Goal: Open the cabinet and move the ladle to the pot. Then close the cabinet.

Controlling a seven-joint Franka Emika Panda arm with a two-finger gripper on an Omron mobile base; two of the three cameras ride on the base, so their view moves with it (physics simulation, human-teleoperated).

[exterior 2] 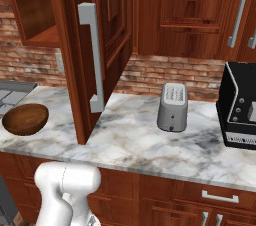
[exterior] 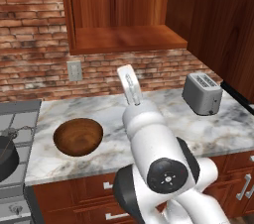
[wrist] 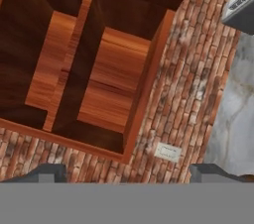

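The cabinet (exterior: 126, 15) hangs on the brick wall with its door (exterior 2: 100, 45) swung wide open, the long silver handle (exterior 2: 93, 55) facing outward. Its wooden shelf (wrist: 106, 77) looks bare from below. The ladle is out of view. At the far left edge, the dark pot (exterior: 5, 158) sits on the stove, only partly in frame. My gripper (wrist: 129, 176) is open, its two fingertips wide apart with nothing between them. It points up at the cabinet's open front and the brick wall. My white hand (exterior: 130, 85) is raised above the counter, below the cabinet.
A brown wooden bowl (exterior: 78, 136) rests on the marble counter (exterior: 208, 129) left of my arm. A silver toaster (exterior: 202, 93) stands at the right. A black appliance (exterior 2: 239, 110) sits farther right. A wall outlet (exterior: 74, 70) is under the cabinet.
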